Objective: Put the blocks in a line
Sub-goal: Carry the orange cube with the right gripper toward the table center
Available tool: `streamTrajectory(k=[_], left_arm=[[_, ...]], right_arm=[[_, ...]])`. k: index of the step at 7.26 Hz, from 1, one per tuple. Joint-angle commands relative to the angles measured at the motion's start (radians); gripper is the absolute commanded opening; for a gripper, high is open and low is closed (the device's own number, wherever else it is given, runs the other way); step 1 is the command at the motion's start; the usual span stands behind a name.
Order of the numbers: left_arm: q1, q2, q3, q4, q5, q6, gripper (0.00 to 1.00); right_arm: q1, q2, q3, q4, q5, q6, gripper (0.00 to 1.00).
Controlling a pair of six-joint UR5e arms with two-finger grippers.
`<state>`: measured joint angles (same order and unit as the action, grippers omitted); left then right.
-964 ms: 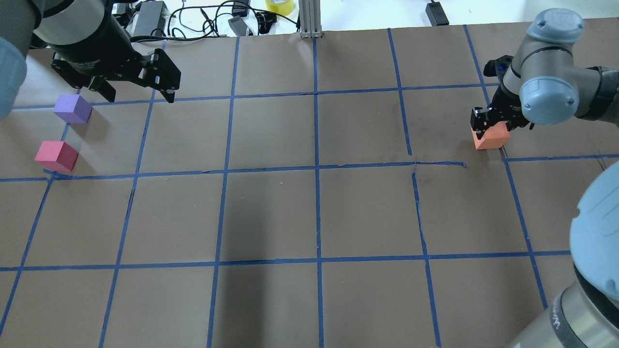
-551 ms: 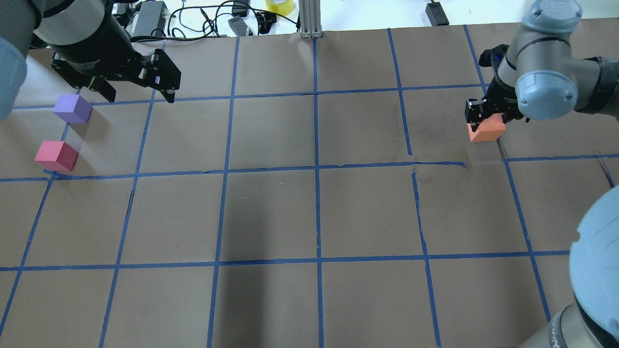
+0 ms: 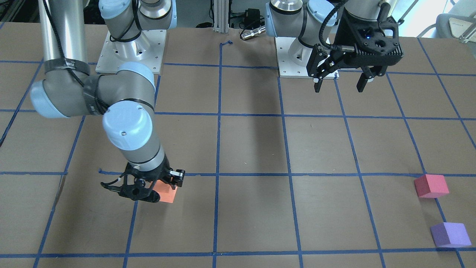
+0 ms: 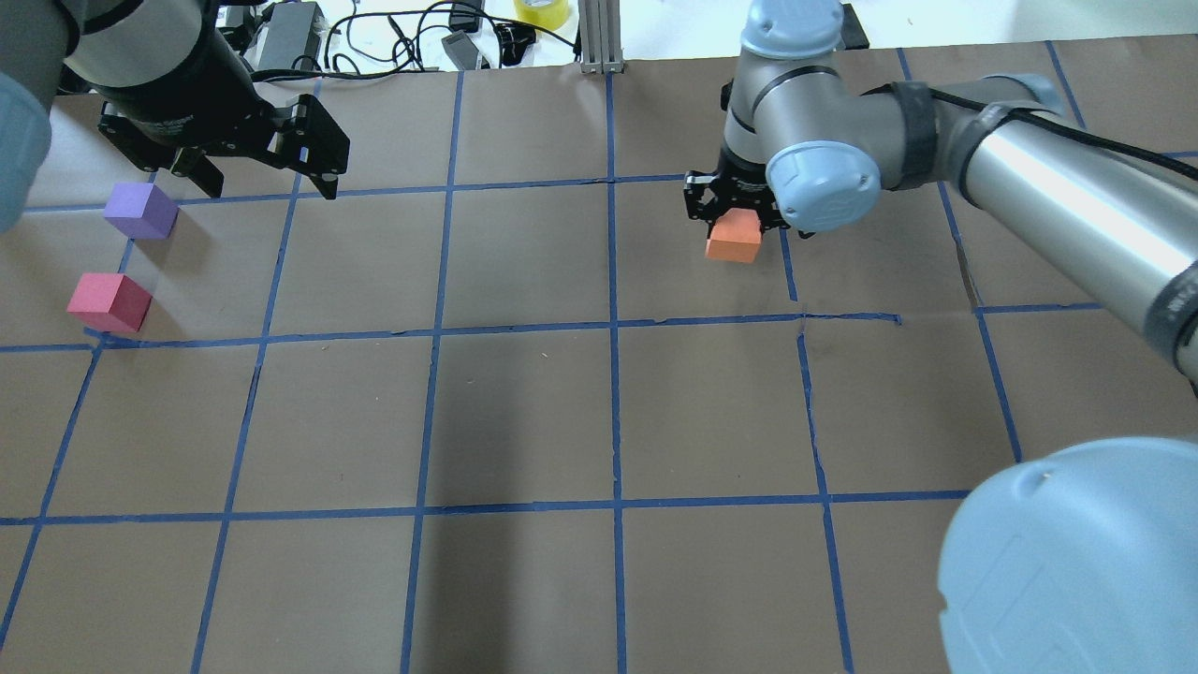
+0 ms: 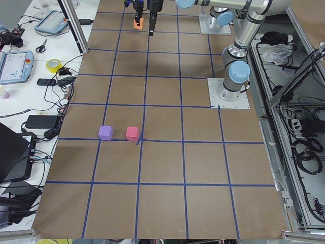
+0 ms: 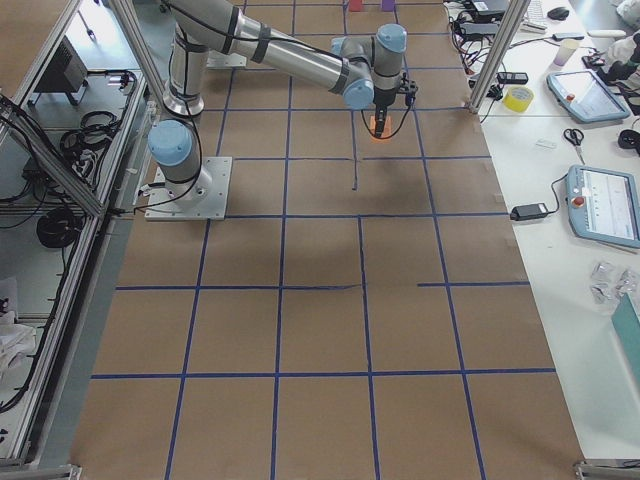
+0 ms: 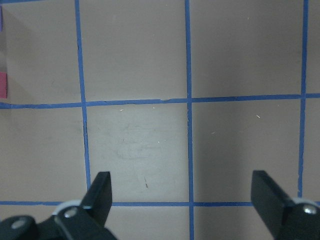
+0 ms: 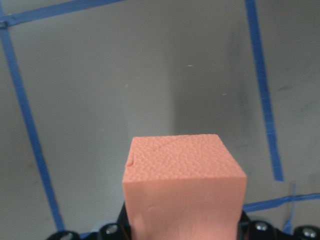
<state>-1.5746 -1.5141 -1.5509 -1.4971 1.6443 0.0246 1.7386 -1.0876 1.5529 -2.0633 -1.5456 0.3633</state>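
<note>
My right gripper [image 4: 735, 220] is shut on the orange block [image 4: 733, 239] and holds it well above the brown table, right of centre. The block fills the lower middle of the right wrist view [image 8: 182, 195] and also shows in the front view [image 3: 165, 192]. The purple block [image 4: 140, 210] and the pinkish-red block [image 4: 109, 302] sit side by side on the table at the far left. My left gripper [image 4: 270, 187] hangs open and empty above the table, a little right of the purple block. Its wide-apart fingers show in the left wrist view [image 7: 182, 187].
Cables and power bricks [image 4: 290, 33], a yellow tape roll [image 4: 541, 11] and an aluminium post [image 4: 599, 37] lie along the far edge. The two arm bases [image 3: 130, 48] stand at the robot's side. Blue tape lines [image 4: 613, 328] grid the paper-covered table.
My right arm has carried the orange block leftward, from the far right to just right of centre. My left arm and the other two blocks have not moved.
</note>
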Motion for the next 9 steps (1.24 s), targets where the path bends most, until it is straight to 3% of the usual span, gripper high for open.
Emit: streamTrajectory(k=[1,8,9], left_arm=[[0.001,0.000,0.000,0.000,0.000,0.000,1.00],[-0.001,-0.001,-0.002,0.000,-0.007,-0.003,1.00],[-0.001,0.000,-0.002,0.000,-0.009,-0.005,1.00]], right_arm=[[0.128,0.107,-0.100,0.000,0.033,0.133,0.00],[0.202,0.183,-0.134,-0.043,0.067,0.080,0.00],[0.211,0.187,-0.135,-0.050,0.067,0.080,0.04]])
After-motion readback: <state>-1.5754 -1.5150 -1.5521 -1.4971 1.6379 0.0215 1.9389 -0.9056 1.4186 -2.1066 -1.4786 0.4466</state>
